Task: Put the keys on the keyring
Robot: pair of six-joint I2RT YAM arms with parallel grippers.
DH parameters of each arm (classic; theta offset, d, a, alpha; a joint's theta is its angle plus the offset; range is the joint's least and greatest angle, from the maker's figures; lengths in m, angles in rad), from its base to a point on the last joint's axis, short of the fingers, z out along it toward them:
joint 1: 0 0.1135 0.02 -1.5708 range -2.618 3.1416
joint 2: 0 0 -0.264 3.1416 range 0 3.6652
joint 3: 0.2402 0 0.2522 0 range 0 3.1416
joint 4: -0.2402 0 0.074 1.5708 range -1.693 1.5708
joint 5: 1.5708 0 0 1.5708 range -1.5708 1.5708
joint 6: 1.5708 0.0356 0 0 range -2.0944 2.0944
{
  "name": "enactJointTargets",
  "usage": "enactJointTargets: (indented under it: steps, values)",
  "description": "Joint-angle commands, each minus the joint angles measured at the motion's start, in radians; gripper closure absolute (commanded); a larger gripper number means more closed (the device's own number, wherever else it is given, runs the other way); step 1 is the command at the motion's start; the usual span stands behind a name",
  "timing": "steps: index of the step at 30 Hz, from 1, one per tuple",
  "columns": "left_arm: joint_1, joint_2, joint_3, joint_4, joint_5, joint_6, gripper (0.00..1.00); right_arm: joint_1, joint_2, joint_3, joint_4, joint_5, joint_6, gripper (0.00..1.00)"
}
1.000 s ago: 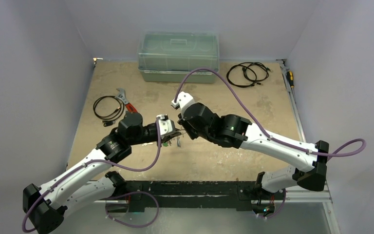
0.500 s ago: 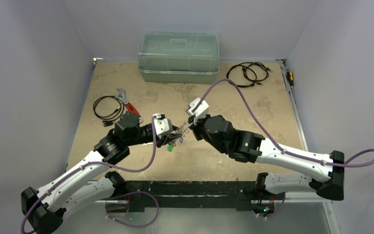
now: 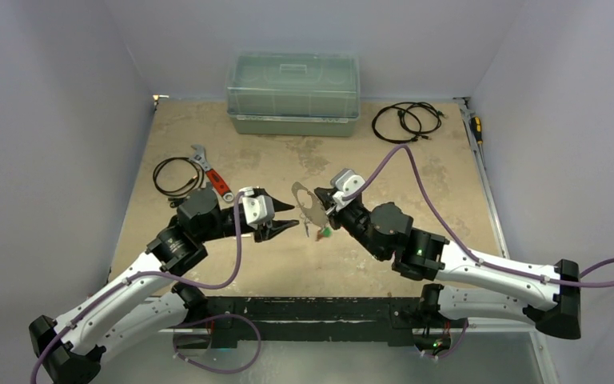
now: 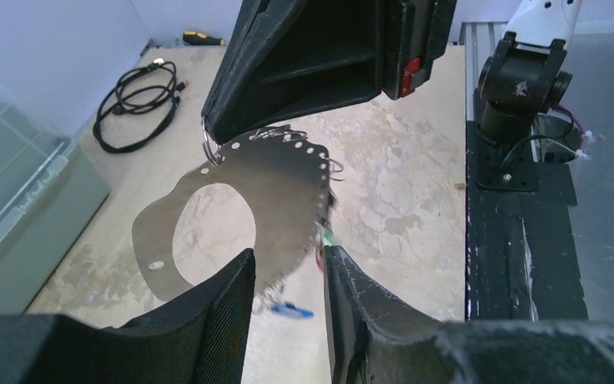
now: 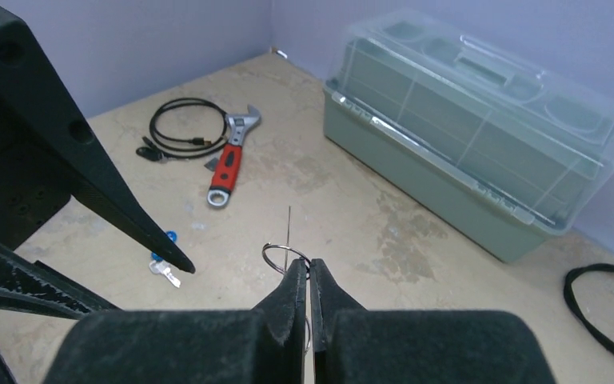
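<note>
The right pincer (image 5: 308, 270) is clenched on the top edge of the keyring (image 4: 272, 180), a flat silvery crescent pierced with a row of small holes. It holds the ring upright above the tabletop (image 3: 448, 184), well in front of the clear-lidded green toolbox (image 3: 292, 88). A key with a green tag (image 3: 325, 233) dangles at the ring's lower edge. The left pincer (image 4: 288, 260), in front of the toolbox's left end, faces the ring with jaws parted, grasping nothing. A blue-tagged key (image 5: 164, 258) shows below the ring; whether it hangs or lies flat I cannot tell. A red-handled wrench (image 5: 229, 164) and a black cable coil (image 3: 174, 176) lie off the toolbox's left front corner, with a second coil (image 3: 404, 122) beside its right end.
</note>
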Motion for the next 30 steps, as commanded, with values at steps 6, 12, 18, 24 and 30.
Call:
enactJointTargets:
  steps: [6,12,18,24,30]
  values:
    - [0.001,0.037,0.061,0.12,-0.018,-0.049,0.69,0.051,-0.012,0.009,0.121,-0.015,-0.067,1.0]
    - [0.002,0.037,0.064,0.123,-0.038,-0.041,0.73,0.085,0.016,0.027,0.1,0.02,-0.099,1.0]
    - [0.002,0.036,0.07,0.092,-0.05,-0.01,0.79,0.119,0.045,0.047,0.071,0.065,-0.123,1.0]
    - [0.001,0.046,0.076,0.074,-0.063,0.008,0.87,0.14,0.052,0.049,0.07,0.08,-0.131,1.0]
    - [0.001,0.067,0.081,0.054,-0.063,0.018,0.92,0.148,0.045,0.046,0.074,0.073,-0.127,1.0]
